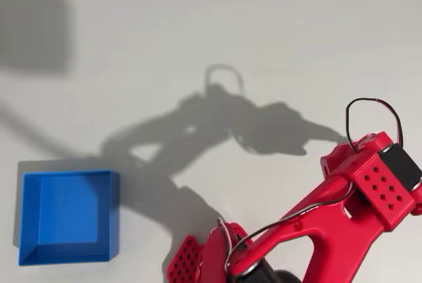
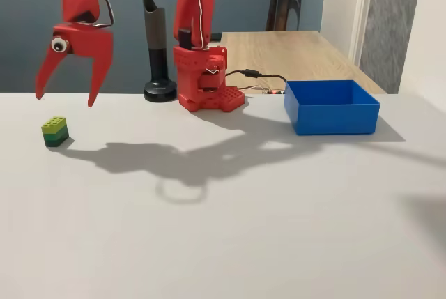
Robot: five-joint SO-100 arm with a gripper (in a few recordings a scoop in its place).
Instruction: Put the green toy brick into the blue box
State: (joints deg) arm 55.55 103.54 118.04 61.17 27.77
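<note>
Early stage: the red gripper [image 2: 64, 97] hangs with fingers spread, holding nothing, above the green brick [image 2: 55, 132], which rests on the white table [image 2: 223, 229]. The blue box [image 2: 332, 106] (empty, well apart) awaits; grasping, carrying and dropping all remain.

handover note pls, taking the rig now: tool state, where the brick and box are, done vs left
Tool: open, empty, held above the table, over and a bit right of the brick in the fixed view.
Brick: on the table at far left of the fixed view, untouched.
Box: far right of that view, empty as far as the overhead view shows.
Done: tool near the brick.
Left: descend, grasp, carry across past the base, drop in box.
</note>
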